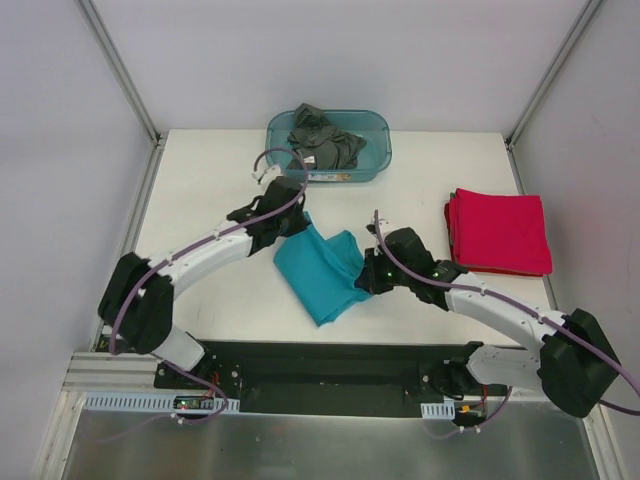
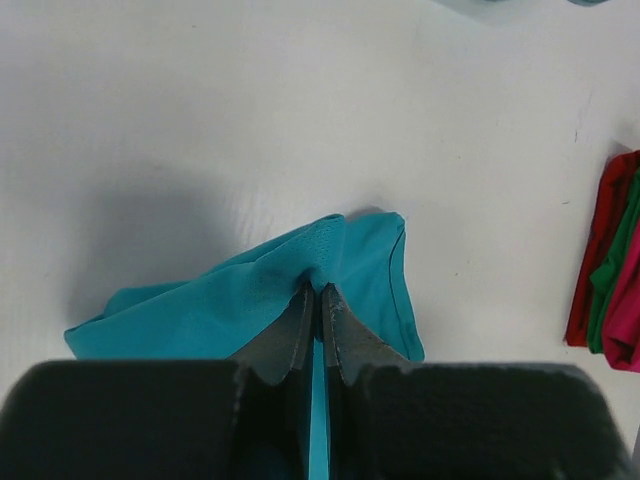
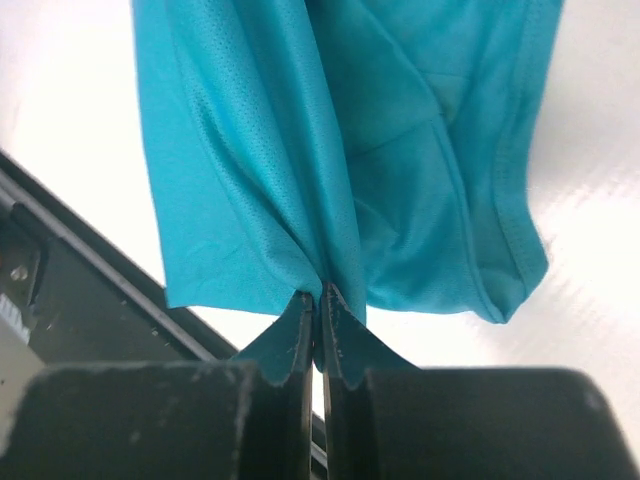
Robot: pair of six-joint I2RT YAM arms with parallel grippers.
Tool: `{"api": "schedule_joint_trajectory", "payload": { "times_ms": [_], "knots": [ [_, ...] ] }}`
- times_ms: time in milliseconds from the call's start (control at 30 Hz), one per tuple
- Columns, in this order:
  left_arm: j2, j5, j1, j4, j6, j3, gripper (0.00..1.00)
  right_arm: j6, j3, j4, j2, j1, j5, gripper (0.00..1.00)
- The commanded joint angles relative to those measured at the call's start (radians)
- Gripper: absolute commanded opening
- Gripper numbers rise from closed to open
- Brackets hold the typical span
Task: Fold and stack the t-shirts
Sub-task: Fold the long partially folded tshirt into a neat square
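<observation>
A translucent tub (image 1: pixel 377 150) at the back of the white surface (image 1: pixel 210 190) holds crumpled dark grey t-shirts (image 1: pixel 322 135). Folded red t-shirts (image 1: pixel 500 232) sit stacked on the right, close to the right arm. The teal t-shirt (image 1: pixel 318 268) lies bunched at the centre, between both arms. The left arm's jaws are pressed together, pinching its far corner. The right arm's jaws, also pressed together, pinch its right edge.

My gripper (image 2: pixel 318 290) pinched closed on teal t-shirt (image 2: pixel 230 305), cloth bunched just ahead; folded red shirts (image 2: pixel 605 250) far right.
</observation>
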Motion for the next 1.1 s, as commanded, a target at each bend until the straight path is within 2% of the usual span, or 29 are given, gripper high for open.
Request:
{"api": "schedule_joint_trajectory", "payload": {
  "times_ms": [0, 267, 433, 533, 667, 767, 867, 1067],
  "knots": [
    [0.171, -0.034, -0.023, 0.064, 0.108, 0.178, 0.00, 0.016, -0.042, -0.040, 0.045, -0.076, 0.017, 0.01],
    [0.478, 0.040, -0.044, 0.064, 0.191, 0.441, 0.00, -0.013, -0.044, -0.030, 0.194, -0.190, 0.059, 0.01],
    [0.613, 0.077, -0.047, 0.062, 0.228, 0.531, 0.00, -0.023, -0.044, -0.015, 0.228, -0.223, 0.030, 0.01],
    [0.649, 0.086, -0.046, 0.055, 0.217, 0.530, 0.00, -0.034, -0.030, -0.021, 0.248, -0.227, -0.025, 0.01],
    [0.635, 0.121, -0.046, 0.053, 0.186, 0.452, 0.00, -0.046, -0.030, -0.003, 0.285, -0.216, -0.127, 0.01],
    [0.583, 0.134, -0.046, 0.049, 0.150, 0.337, 0.00, -0.072, -0.024, -0.015, 0.297, -0.181, -0.168, 0.01],
    [0.485, 0.120, -0.046, 0.044, 0.111, 0.162, 0.00, -0.085, -0.018, -0.026, 0.297, -0.115, -0.175, 0.01],
    [0.194, 0.035, -0.046, -0.016, 0.015, -0.160, 0.00, -0.108, 0.011, -0.037, 0.251, 0.019, -0.178, 0.01]
  ]
}}
